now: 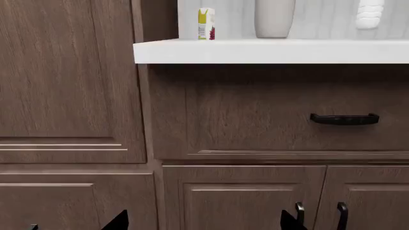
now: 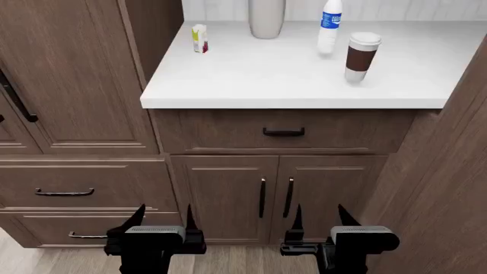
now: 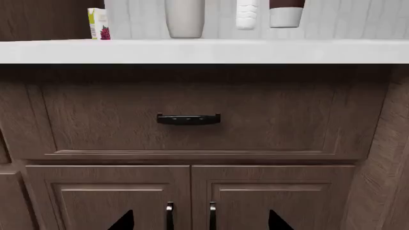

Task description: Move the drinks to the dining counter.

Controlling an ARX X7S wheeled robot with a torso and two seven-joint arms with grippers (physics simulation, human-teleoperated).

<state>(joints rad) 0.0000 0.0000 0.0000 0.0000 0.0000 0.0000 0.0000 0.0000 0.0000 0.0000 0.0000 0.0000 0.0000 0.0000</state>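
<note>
Both my grippers, left (image 2: 161, 220) and right (image 2: 318, 218), hang low by the cabinet doors, jaws wide, holding nothing. Cup (image 2: 360, 56), bottle (image 2: 329, 26) and carton (image 2: 199, 38) all sit up on the worktop (image 2: 251, 77). I'd raise the right arm first and take the cup square, mid-body.

A: The place reads as a home kitchen, rendered in a simulator.

B: What shows it?

A: Brown wood-grain cabinetry fills the view: a drawer (image 2: 283, 131) with a black handle (image 2: 283, 132), paired cabinet doors (image 2: 274, 197) beneath it, and a tall cupboard (image 2: 72, 74) to one side. A white worktop (image 2: 251, 80) sits above them.

B: And what stands on it?

A: A small carton (image 2: 199, 39), a beige vase (image 2: 266, 17), a water bottle (image 2: 329, 27) and a lidded coffee cup (image 2: 360, 56), against a pale panelled wall (image 3: 357, 19).
</note>
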